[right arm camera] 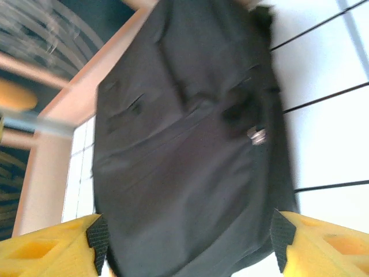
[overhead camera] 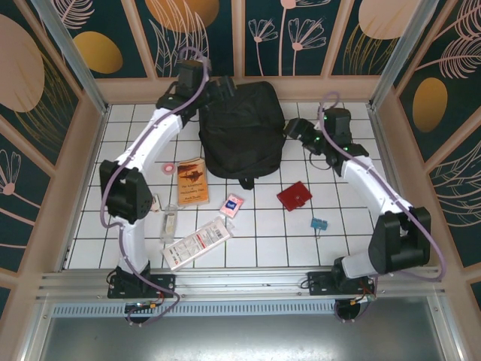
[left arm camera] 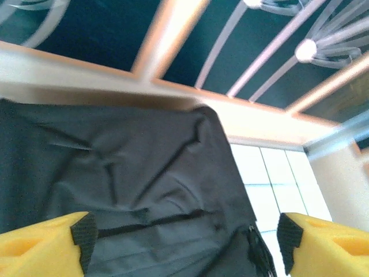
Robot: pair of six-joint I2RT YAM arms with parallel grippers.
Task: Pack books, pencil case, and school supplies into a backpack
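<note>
A: Status. The backpack (overhead camera: 240, 128) lies at upper centre of the overhead frame, flat on the tiles. It looks zipped, and I can see nothing packed in it.

B: Agreed. The left gripper (left arm camera: 183, 242) hovers over the bag's upper left corner with its jaws spread and only fabric beyond them. The right gripper (right arm camera: 187, 242) is at the bag's right edge, jaws also spread and empty.

A: My read of the step in hand: open the bag. The right wrist view shows a metal zipper pull (right arm camera: 257, 135) right of centre.

B: Then the right should pinch the pull narrowly while the left pins cloth near the zip, so the bag does not slide. Draw along the zip line, not upward.

A: Items below the bag: book (overhead camera: 192, 181) at lower left, pink box (overhead camera: 232, 204), teal binder clip (overhead camera: 319, 223) at lower right.

B: Risk: the soft fabric may bunch and hide the pull. Go slowly.
</note>
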